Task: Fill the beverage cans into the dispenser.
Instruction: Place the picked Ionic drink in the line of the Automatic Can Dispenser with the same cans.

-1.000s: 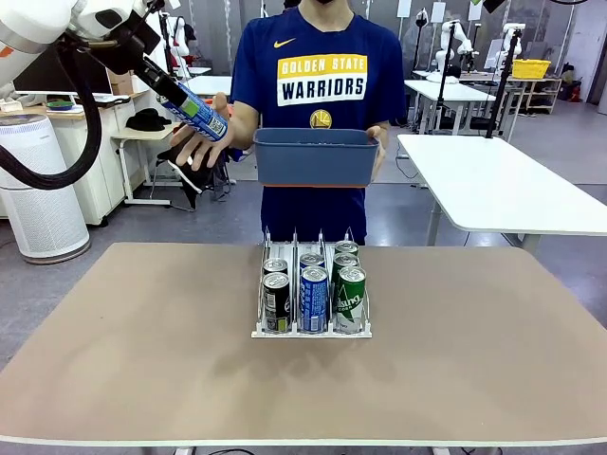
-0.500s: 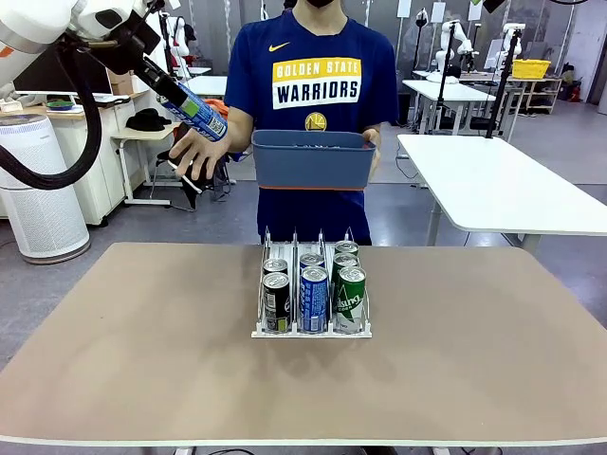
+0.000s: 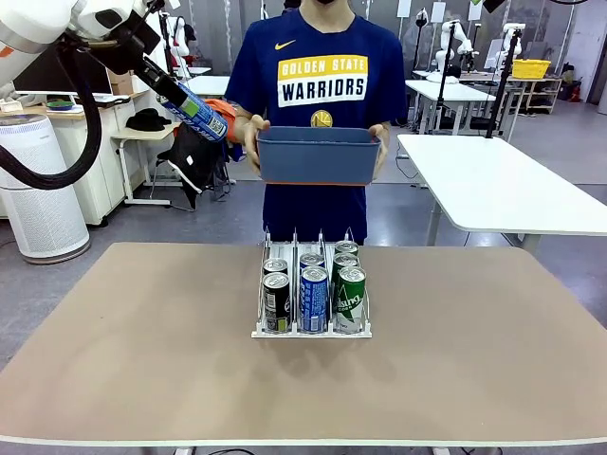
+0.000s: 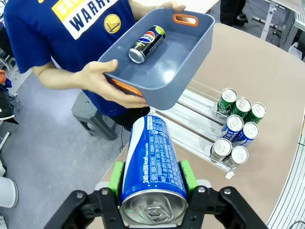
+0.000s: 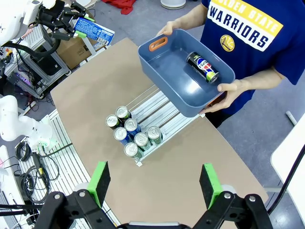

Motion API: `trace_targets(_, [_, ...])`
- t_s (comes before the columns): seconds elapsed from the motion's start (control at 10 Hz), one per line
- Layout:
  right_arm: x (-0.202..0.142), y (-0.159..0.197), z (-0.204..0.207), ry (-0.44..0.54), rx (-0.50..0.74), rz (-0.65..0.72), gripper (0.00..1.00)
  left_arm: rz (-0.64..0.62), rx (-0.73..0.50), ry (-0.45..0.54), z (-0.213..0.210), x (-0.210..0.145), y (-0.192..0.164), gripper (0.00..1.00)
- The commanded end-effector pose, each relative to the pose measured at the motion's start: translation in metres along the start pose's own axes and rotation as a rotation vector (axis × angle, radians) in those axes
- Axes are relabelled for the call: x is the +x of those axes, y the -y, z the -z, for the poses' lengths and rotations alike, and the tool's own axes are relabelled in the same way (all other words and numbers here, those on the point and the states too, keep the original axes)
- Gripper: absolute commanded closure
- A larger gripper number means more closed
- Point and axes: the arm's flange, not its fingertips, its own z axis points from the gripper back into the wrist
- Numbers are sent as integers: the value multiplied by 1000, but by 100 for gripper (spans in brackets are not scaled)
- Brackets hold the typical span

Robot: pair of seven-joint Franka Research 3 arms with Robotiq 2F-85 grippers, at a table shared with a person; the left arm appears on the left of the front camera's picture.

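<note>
Left tool (image 4: 152,174) is clamped on a blue can (image 4: 153,160). Green pads sit either side of the body near its silver top. That top faces the wrist, so the can runs out along the fingers. In front view the tool (image 3: 163,83) sits high at far left, beyond the surface's far-left corner, w/ the can slanting down toward the person. Right tool (image 5: 155,183) has jaws wide apart, nothing btwn them.

Dispenser (image 3: 295,243) stands mid-surface (image 3: 142,332). Left lane has 2 black cans (image 3: 276,301), mid lane 2 blue cans (image 3: 314,299), right lane 3 green cans (image 3: 351,299). All are upright and bunched at the near end, w/ the far part of each lane bare. Person at far side holds a dark blue tub (image 3: 318,156) in both hands, seemingly about over the dispenser's far end. One black can (image 4: 147,44) lies on its side in it.

Step, as I judge: get the held can into the mid lane behind the 2 blue ones. To do it well:
- Swing right & nearer, clear of tub & hands.
- Pitch the wrist till the tool points straight down, so the base lands first.
- Centre the can btwn the two mid wires and lower into the bare stretch, not onto the can tops.
- Go slow: the grip is near the top, so the base may swing & clip a wire.
- Let go only once the base is seated, then lift straight up.
</note>
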Motion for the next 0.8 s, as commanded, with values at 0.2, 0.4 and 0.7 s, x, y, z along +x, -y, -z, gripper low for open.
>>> trace_targets(0.2, [-1,-1,0,-2,3,10,0,-80,-47,-127,0,10,27,42])
trace_targets(0.4, [-1,-1,0,-2,3,10,0,-130,-20,-266,1,10,67,42])
trace_targets(0.7, [-1,-1,0,-2,3,10,0,-127,47,-432,4,-7,111,42])
